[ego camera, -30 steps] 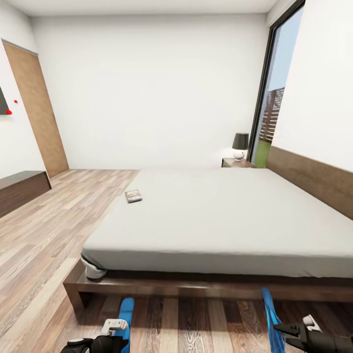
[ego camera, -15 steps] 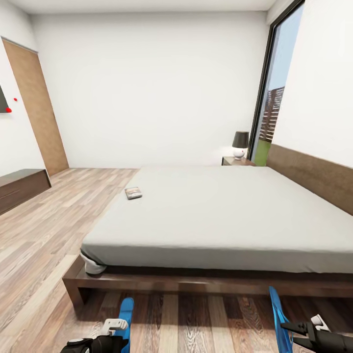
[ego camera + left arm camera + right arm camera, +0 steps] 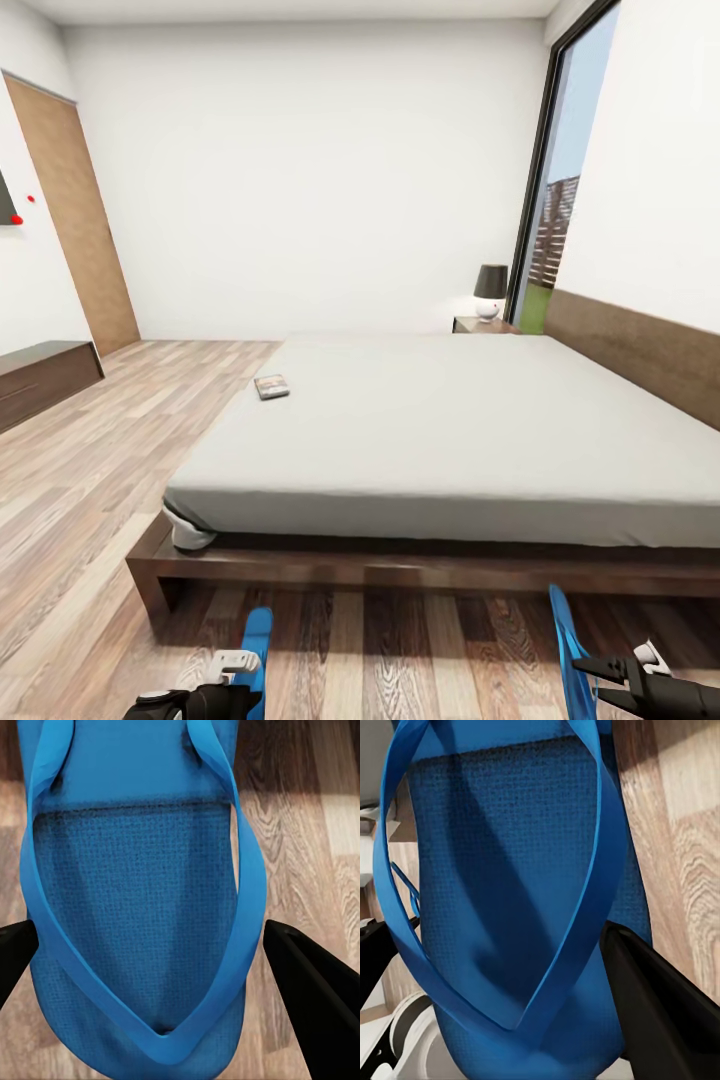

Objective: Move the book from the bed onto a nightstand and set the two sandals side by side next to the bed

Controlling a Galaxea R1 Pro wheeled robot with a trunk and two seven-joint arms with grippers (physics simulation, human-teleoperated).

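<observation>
So the big low platform bed [image 3: 450, 440], dark brown wood frame with a plain pale grey mattress, is the anchor here. The small thin light-covered paperback book [image 3: 272, 386] lies flat on the mattress, close to the bed's foot-end edge on the far side. The low dark brown wooden nightstand [image 3: 483, 324] sits at the bed's far head corner, with a dark-shaded lamp [image 3: 490, 292] on top.

Down in front of the bed's near side rail, over the brown wood-plank floor [image 3: 90, 480], the left gripper [image 3: 225, 680] has its jaws clamped on one flat bright blue flip-flop sandal [image 3: 139, 907]. The right gripper [image 3: 612, 680] has its jaws clamped on the other blue sandal [image 3: 517, 885].
</observation>
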